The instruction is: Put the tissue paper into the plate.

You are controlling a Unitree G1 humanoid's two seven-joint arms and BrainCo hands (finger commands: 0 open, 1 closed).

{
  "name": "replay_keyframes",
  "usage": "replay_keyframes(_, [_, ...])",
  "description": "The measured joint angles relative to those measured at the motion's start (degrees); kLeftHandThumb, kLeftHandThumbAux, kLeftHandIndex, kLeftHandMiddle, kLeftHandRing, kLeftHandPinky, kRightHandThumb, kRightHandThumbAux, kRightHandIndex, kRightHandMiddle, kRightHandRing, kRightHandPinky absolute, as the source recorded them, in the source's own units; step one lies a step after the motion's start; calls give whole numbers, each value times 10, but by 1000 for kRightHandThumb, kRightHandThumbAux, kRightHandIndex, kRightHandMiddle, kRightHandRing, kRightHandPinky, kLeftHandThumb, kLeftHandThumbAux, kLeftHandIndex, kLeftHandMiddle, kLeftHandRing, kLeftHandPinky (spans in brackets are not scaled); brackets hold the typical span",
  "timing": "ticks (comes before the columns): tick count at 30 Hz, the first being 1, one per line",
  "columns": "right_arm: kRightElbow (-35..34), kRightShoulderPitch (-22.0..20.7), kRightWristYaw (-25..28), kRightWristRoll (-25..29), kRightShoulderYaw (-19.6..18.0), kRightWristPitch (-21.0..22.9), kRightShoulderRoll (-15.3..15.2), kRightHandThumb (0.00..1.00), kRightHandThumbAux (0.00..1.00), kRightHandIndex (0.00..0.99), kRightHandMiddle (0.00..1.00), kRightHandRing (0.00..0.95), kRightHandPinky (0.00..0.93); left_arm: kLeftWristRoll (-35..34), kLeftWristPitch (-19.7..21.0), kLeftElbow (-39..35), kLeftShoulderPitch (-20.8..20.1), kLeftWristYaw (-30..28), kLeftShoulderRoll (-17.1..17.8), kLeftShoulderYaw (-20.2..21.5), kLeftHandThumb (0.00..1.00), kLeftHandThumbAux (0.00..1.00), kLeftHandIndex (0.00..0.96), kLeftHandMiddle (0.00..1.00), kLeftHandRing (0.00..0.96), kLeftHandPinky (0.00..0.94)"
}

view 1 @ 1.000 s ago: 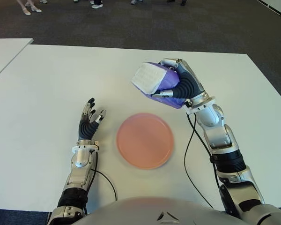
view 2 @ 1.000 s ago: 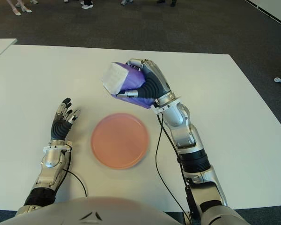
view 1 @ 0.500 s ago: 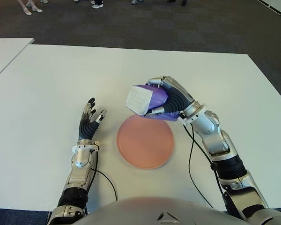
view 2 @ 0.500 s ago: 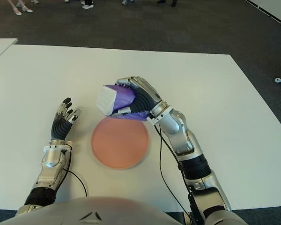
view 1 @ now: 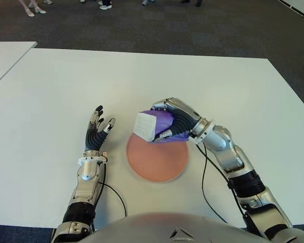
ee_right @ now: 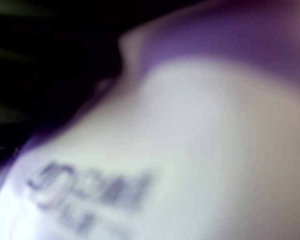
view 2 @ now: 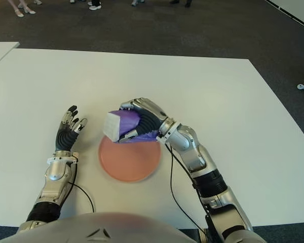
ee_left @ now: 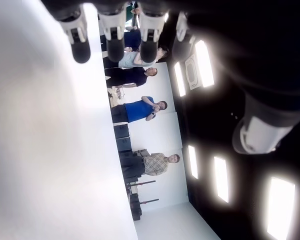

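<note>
1. Plate: pink, on the white table, nearest the robot's body, positioned between both arms as the drop target.
2. Left hand: shows left of the plate, fingers spread, holding nothing.
3. Right hand: fingers wrapped around the tissue pack, a purple pack with a white end. The pack sits over the plate's far rim, still too high, by judgement, for release.
</note>
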Motion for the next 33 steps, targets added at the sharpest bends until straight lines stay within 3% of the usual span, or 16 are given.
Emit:
replay_keyframes(17, [60,0,-55,-64,27,-119,-1,854,678,397,533,821,809,-1,0,-10,6,-11,3,-4,0,521,0,0,0,0])
replay_keyframes(33, [108,-20,-84,-110,42,-169,2,852,680,394,530,811,793,-1,-10,-4,4,-11,4,-5,0,501,0,0,0,0])
